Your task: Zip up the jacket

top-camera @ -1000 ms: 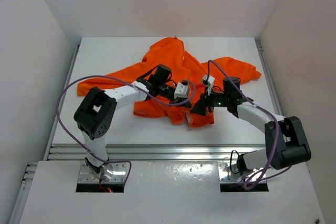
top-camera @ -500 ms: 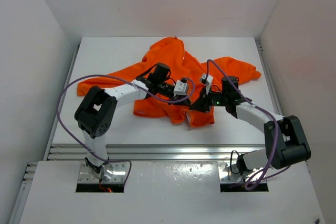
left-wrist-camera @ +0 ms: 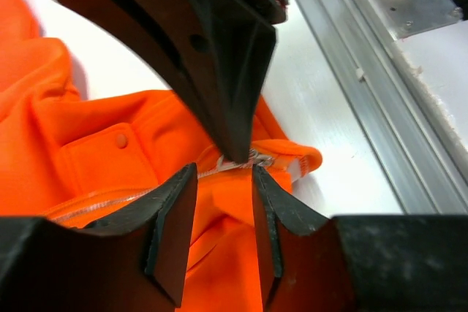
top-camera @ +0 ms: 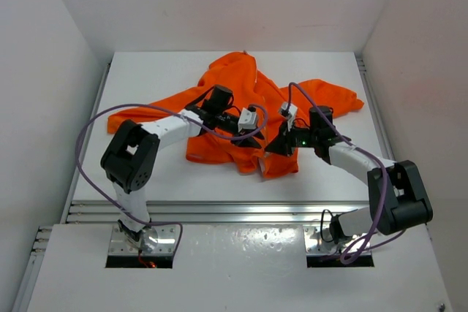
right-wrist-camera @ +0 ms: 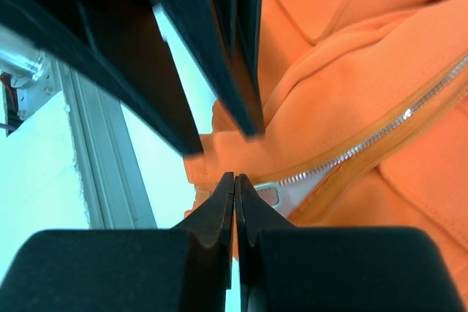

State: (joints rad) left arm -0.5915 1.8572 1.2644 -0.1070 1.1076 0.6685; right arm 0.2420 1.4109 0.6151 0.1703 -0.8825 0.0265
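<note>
1. Two arms meet at one spot. Furthest left, my left arm (top-camera: 172, 128) reaches low across the table (top-camera: 146, 173), elbow out and wrist turned toward the middle.
2. The left gripper (left-wrist-camera: 223, 180) hovers over the hem with its fingers spread and nothing between them. I judge it stands off to leave the zipper's foot to the other hand.
3. The jacket (top-camera: 241, 93) lies rumpled at the table's centre, sleeves flung to either side, its near hem right under both wrists. The metal pull (right-wrist-camera: 272, 195) sits at the bottom end of the pale zipper (right-wrist-camera: 365, 140), so by my reckoning the zipping is barely begun.
4. The right gripper (right-wrist-camera: 235, 184) has its fingers pressed together at that bottom end, just beside the pull. I cannot tell whether any tape or fabric is caught between them.
5. The right arm (top-camera: 358, 160) bends in from the right, wrist pitched down onto the hem.
</note>
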